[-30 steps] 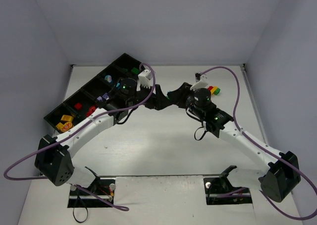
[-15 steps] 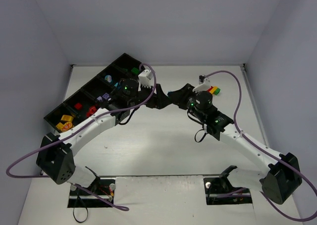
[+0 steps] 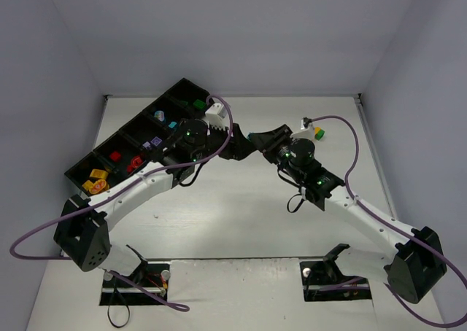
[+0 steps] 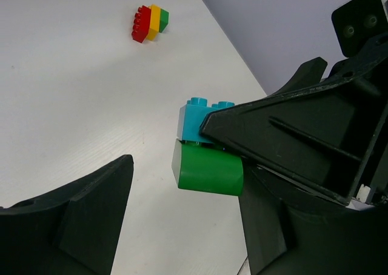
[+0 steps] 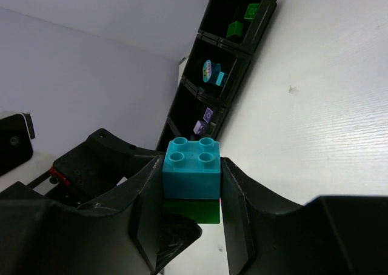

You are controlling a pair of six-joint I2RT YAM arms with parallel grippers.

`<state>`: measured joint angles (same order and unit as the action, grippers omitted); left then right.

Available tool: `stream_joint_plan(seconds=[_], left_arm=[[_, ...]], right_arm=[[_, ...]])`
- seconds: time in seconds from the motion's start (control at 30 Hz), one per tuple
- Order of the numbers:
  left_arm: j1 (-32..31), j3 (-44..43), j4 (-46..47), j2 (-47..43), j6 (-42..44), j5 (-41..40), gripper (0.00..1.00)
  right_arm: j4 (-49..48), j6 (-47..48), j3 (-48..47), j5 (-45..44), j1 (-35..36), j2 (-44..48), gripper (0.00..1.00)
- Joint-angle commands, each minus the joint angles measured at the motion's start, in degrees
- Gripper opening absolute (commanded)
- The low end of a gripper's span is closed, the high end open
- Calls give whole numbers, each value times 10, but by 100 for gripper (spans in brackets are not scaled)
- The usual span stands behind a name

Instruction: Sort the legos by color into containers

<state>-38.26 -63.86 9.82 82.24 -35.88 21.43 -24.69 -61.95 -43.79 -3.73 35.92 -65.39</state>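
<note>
Black containers [image 3: 76, 175] hold colour-sorted legos [image 3: 115, 156], apparently.

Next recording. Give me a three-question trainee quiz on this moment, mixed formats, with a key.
1. True or false: the right gripper is shut on a teal brick stacked on a green brick.
2. The loose stack on the table shows which colours? A red, yellow, green; B teal, lilac, orange.
3. Fill in: the left gripper is ____.
Key: 1 true; 2 A; 3 open.
</note>
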Motion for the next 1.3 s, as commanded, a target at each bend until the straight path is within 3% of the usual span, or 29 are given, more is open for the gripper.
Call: stream_joint_plan(seconds=[0.0,0.17,0.3,0.53,0.8,0.97,1.17,1.27], left_arm=[[-8,-12,107,-24,-10,-25,61],[-11,-14,121,-18,-10,-32,54],[-12,-15,126,-18,-9,-33,33],[-19,-10,110,-29,3,-29,11],[-23,50,90,-80,12,-25,8],[-9,61,23,-112,48,-74,9],[86,-28,-67,-31,84,-76,9],[142,-117,-131,51,100,-68,9]], right_arm=[[-26,-50,5,12,5,10,0],[-26,-66,9,15,5,10,0],[-26,-78,15,16,5,11,0],[-25,-113,34,3,4,16,0],[-7,-127,50,-41,-8,32,0],[3,-88,62,-57,-48,40,0],[24,95,39,-28,-81,38,0],[30,191,28,-10,-81,41,0]])
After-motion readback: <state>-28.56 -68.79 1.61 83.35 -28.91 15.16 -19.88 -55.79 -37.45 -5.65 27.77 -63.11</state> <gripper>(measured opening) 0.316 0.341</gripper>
